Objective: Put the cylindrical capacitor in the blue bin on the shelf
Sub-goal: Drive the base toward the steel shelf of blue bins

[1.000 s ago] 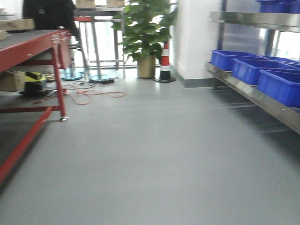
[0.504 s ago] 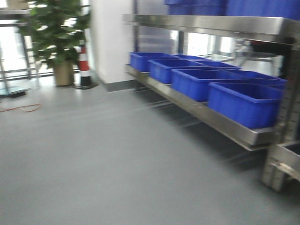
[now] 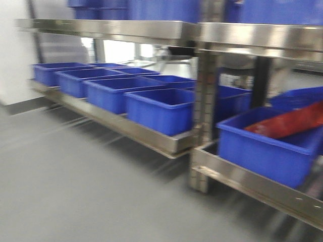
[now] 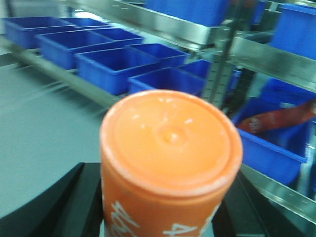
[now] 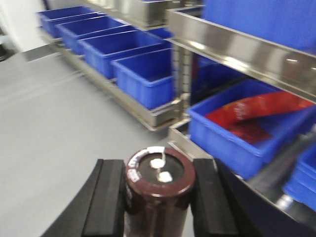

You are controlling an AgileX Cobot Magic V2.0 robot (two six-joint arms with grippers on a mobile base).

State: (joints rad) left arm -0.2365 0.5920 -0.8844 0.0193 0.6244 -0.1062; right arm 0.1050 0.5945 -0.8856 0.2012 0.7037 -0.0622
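Right gripper hugs the capacitor, left gripper an orange can; driving fast could bump the shelf at 1 o'clock

Smooth grey floor meets a white wall at left.

Bare grey floor is lying open across the left and near side. Along the right, the shelf is closing off the way. Its upright post is splitting the lower tier, and its upper rail is hanging over the blue bins. These are sitting close together, tops open. A red packet is taking up part of the near right bin.
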